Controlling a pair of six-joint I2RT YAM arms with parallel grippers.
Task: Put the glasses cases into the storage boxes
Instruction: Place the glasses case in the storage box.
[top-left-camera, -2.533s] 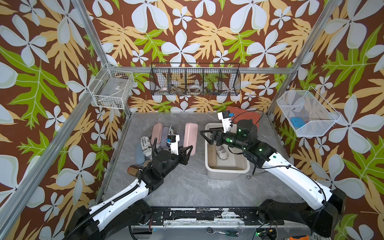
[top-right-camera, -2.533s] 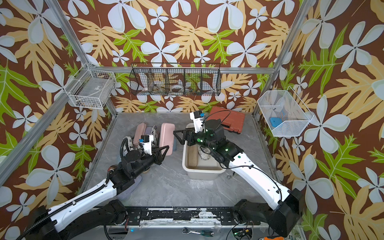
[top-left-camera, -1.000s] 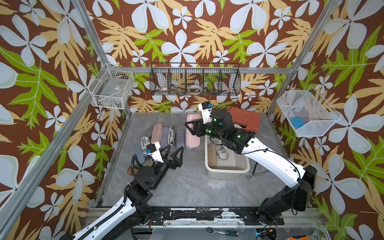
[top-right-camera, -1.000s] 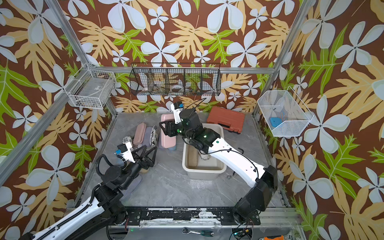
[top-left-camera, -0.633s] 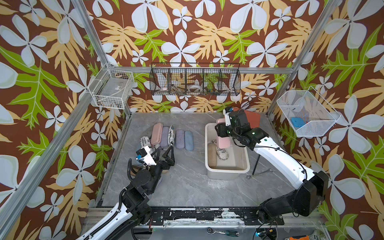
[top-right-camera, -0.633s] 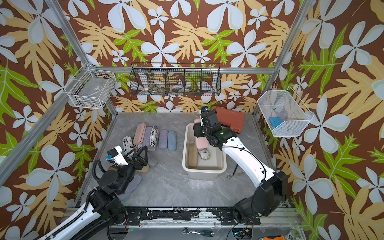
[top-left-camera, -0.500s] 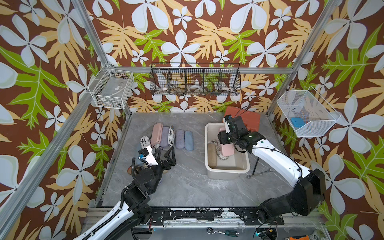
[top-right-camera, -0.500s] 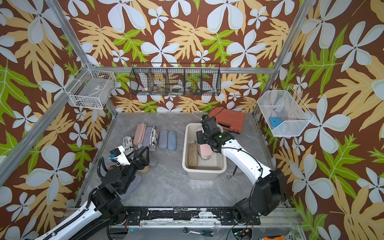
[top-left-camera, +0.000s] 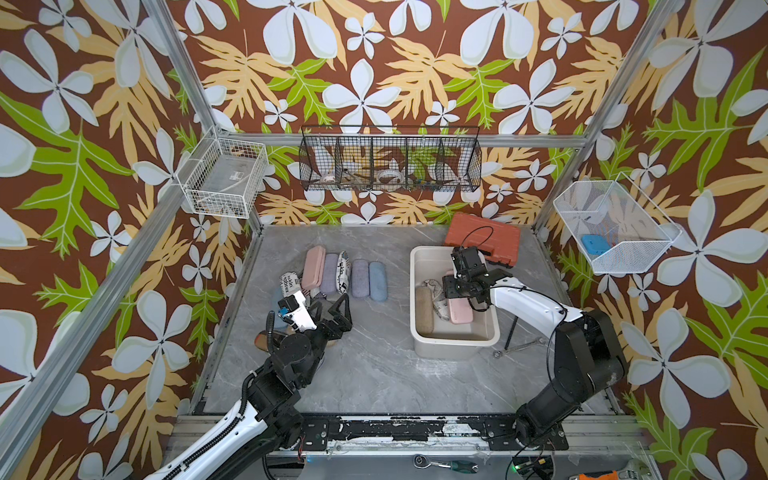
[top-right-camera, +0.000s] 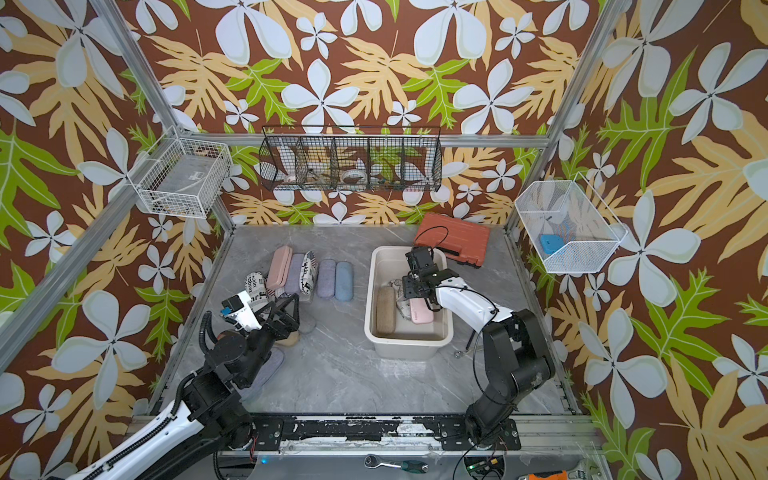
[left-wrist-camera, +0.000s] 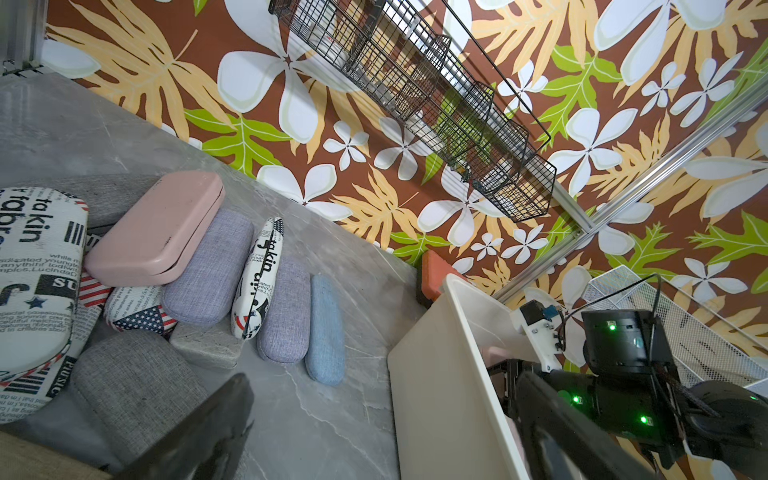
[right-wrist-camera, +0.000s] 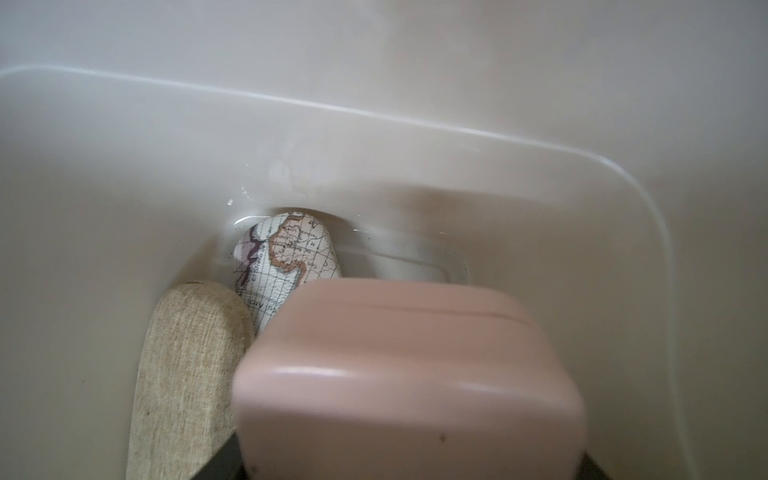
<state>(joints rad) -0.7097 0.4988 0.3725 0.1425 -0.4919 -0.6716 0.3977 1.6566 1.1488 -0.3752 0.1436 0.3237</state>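
Note:
The cream storage box (top-left-camera: 454, 345) stands right of centre in both top views. Inside lie a tan woven case (top-left-camera: 424, 306), a map-print case (right-wrist-camera: 286, 253) and a pink case (top-left-camera: 460, 312). My right gripper (top-left-camera: 456, 287) reaches down into the box, and the pink case (right-wrist-camera: 407, 374) fills the space between its fingers; how firmly they press is unclear. A row of glasses cases lies on the left: pink (top-left-camera: 313, 266), lavender (top-left-camera: 330, 272), newspaper-print (top-left-camera: 343, 272), grey-lavender (top-left-camera: 360, 277), light blue (top-left-camera: 377, 280). My left gripper (top-left-camera: 332, 309) hovers open near them, holding nothing.
An orange-red tool case (top-left-camera: 484, 241) lies behind the box. A wrench (top-left-camera: 519, 345) and a black rod lie to the right of the box. Grey and newspaper-print cases (left-wrist-camera: 37, 282) crowd the left edge under my left arm. Wire baskets (top-left-camera: 390, 164) hang on the walls.
My right gripper has taken the pink case from my left gripper, carried it over the box and lowered it inside. My left arm has moved sideways and its gripper has opened.

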